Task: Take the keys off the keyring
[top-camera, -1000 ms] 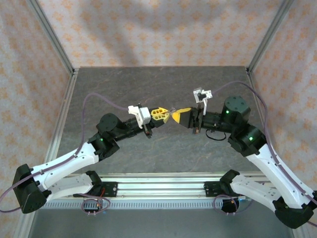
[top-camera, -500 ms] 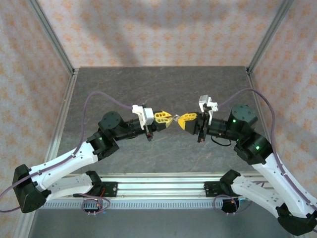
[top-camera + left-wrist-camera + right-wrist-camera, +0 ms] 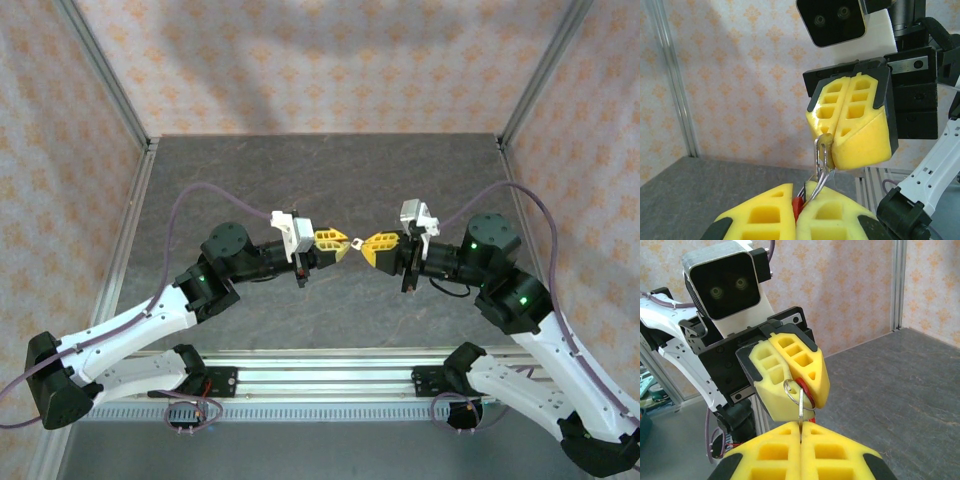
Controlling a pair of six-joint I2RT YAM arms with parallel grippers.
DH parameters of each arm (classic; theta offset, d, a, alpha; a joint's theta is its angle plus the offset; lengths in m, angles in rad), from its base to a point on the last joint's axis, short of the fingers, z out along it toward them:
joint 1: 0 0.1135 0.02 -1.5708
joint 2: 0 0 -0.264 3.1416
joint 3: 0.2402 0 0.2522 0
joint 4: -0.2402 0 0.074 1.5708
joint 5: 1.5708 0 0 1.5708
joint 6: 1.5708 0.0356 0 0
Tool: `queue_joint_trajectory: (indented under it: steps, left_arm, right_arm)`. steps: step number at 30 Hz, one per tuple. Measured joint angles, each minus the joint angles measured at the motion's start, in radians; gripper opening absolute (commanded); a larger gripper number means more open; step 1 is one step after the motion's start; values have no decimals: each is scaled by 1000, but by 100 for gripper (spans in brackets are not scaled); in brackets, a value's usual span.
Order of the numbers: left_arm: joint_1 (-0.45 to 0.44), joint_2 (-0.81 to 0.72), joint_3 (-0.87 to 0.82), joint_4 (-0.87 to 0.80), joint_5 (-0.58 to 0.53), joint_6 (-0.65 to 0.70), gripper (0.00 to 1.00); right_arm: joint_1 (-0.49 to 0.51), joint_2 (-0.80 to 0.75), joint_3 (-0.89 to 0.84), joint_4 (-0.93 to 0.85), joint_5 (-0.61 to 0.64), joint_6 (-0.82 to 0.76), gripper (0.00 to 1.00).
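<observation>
- Keyring [image 3: 809, 391] sat pinched in the closed left gripper [image 3: 339, 242], up above the table [image 3: 250, 170].
- Right gripper [image 3: 367, 243] was clamped on the key [image 3: 801, 412]; separating looked underway.
- Next probably needed twisting, not straight pulling.

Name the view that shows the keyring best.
Right wrist: the keyring faces the camera, with its red piece and thin ring both plain. Left wrist shows a red sliver of it; in top external it is too small to tell.

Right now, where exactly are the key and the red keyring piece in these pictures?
key [image 3: 801, 412], right wrist view, on its thin silvery shaft.
red keyring piece [image 3: 798, 209], left wrist view, on the red sliver low in the picture.
</observation>
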Motion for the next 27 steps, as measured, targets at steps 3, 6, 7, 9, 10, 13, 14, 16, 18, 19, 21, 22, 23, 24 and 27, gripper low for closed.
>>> queue_joint_trajectory:
  steps: [3,6,7,9,10,13,14,16,18,19,21,22,23,24,27]
  left_arm:
    - [0,0,6,-13,11,-3,0]
    - [0,0,16,-17,21,-3,0]
    - [0,0,19,-17,26,-3,0]
    - [0,0,24,-19,39,-3,0]
    - [0,0,26,-20,43,-4,0]
    - [0,-2,29,-21,45,-10,0]
    - [0,-3,29,-22,46,-15,0]
    - [3,-8,29,-23,52,-23,0]
    - [5,-11,29,-27,61,-32,0]
    - [9,-12,29,-29,69,-36,0]
    - [13,-13,29,-32,75,-47,0]
    - [18,-13,29,-35,83,-55,0]
    - [22,-13,29,-35,91,-58,0]
    - [26,-13,29,-37,97,-62,0]
    - [31,-13,32,-56,108,-72,0]
  right_arm:
    - [19,0,10,-14,5,-14,0]
    - [47,1,24,-23,21,-26,0]
    - [59,2,30,-27,31,-34,0]
    - [83,9,45,-39,44,-48,0]
    - [96,14,53,-48,54,-55,0]
    - [127,29,81,-82,91,-83,0]
    - [137,34,92,-94,102,-93,0]
    - [153,41,105,-106,118,-108,0]
    - [166,43,109,-112,129,-119,0]
    - [171,43,109,-114,133,-122,0]
    - [175,44,109,-116,140,-131,0]
    - [176,45,109,-117,140,-134,0]
    - [176,47,109,-117,140,-138,0]
    - [178,49,109,-117,141,-142,0]
    - [182,60,119,-132,145,-158,0]
